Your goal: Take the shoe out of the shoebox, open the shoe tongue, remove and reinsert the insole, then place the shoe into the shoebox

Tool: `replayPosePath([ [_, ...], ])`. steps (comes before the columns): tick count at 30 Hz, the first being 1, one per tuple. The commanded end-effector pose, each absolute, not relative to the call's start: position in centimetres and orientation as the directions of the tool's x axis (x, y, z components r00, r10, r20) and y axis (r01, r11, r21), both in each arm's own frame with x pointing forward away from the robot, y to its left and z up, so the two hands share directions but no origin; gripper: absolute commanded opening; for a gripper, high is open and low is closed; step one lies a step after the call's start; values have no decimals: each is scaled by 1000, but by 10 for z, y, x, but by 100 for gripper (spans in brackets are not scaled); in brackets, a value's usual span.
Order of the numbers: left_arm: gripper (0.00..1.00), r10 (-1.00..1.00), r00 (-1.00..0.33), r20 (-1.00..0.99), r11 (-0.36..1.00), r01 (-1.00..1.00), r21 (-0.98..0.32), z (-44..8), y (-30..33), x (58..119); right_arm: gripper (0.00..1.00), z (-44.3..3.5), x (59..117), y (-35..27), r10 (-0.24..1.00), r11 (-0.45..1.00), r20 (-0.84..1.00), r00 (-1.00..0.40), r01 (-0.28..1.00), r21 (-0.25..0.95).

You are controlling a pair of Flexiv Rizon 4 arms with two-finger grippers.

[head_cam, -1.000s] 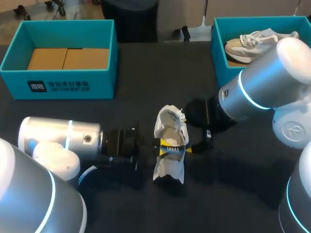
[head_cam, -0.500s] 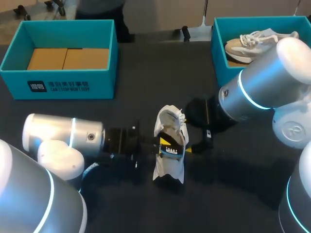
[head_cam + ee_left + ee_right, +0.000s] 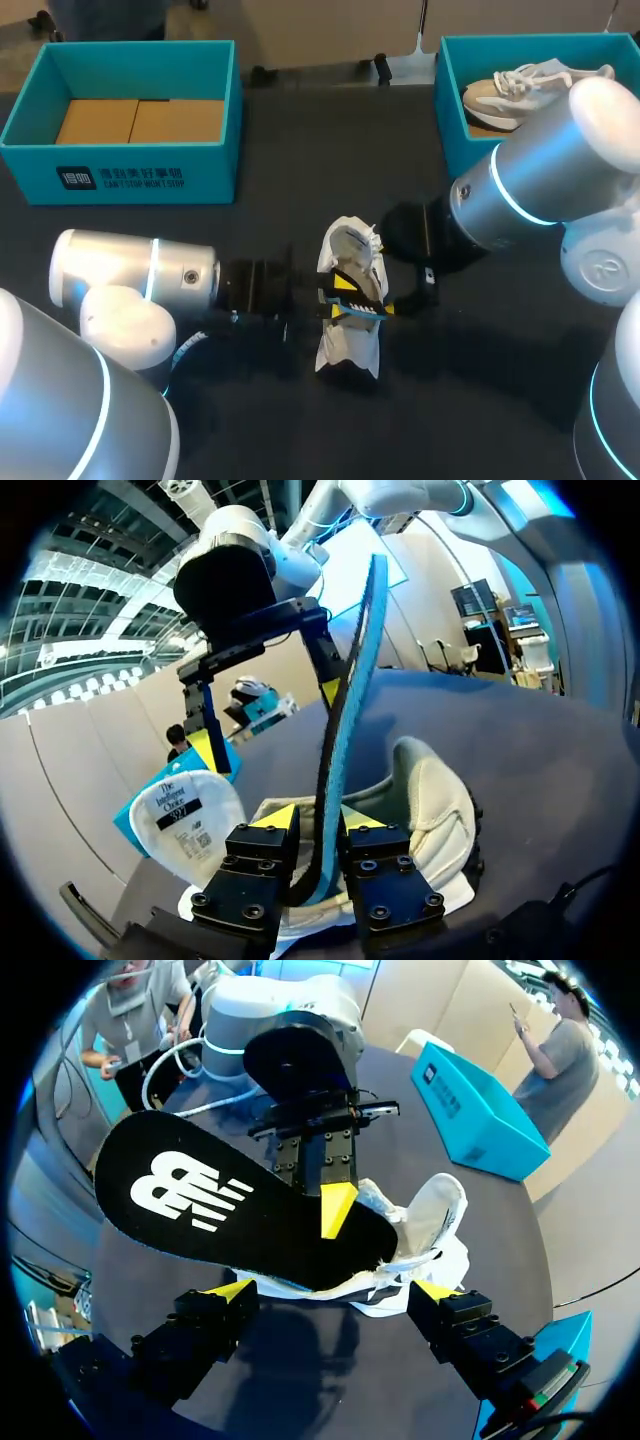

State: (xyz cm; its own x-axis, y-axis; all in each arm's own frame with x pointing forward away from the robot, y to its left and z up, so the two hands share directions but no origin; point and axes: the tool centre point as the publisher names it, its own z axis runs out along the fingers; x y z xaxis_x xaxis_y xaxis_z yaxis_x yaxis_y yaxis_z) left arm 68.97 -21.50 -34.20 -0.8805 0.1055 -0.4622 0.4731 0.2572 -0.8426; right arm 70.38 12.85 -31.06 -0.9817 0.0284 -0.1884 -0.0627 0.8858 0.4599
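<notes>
Shoe [image 3: 348, 345] lay mid-desk [image 3: 300, 150], take-out and opening steps judged done. My left hand [image 3: 316, 818] pinched insole [image 3: 345, 700], nearly clear of shoe. My right hand [image 3: 330, 1290] clamped shoe across its sides. Still owed, I judged: reinsert insole, return shoe to empty box [image 3: 130, 178] at ten o'clock.

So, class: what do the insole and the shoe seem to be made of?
Insole: probably foam, with a matt black fabric-like top and a blue underside; it bends in a curve without creasing. Shoe: white and matt, likely soft textile or mesh; its heel collar looks padded and the upper is crumpled.
</notes>
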Motion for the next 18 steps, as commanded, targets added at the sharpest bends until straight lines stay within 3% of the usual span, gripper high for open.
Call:
replayPosePath([
  [1,25,102,-879,-466,243,476,-845,-334,-208,681,100,-312,703,129,30,886,-190,-981,-62,460],
  [5,25,116,-879,-463,237,477,-846,-334,-209,676,100,-312,703,129,30,886,-190,-981,-62,460],
  [7,20,125,-879,-459,242,476,-846,-337,-210,676,100,-312,703,129,30,886,-190,-981,-62,460],
  [8,16,128,-879,-459,243,476,-845,-339,-211,676,100,-312,703,129,30,886,-190,-981,-62,460],
  [9,0,136,-877,-460,244,480,-843,-341,-212,676,100,-312,703,129,30,886,-190,-981,-62,460],
  [18,0,184,-847,-499,276,532,-801,-364,-216,689,100,-312,703,129,30,886,-190,-981,-62,460],
])
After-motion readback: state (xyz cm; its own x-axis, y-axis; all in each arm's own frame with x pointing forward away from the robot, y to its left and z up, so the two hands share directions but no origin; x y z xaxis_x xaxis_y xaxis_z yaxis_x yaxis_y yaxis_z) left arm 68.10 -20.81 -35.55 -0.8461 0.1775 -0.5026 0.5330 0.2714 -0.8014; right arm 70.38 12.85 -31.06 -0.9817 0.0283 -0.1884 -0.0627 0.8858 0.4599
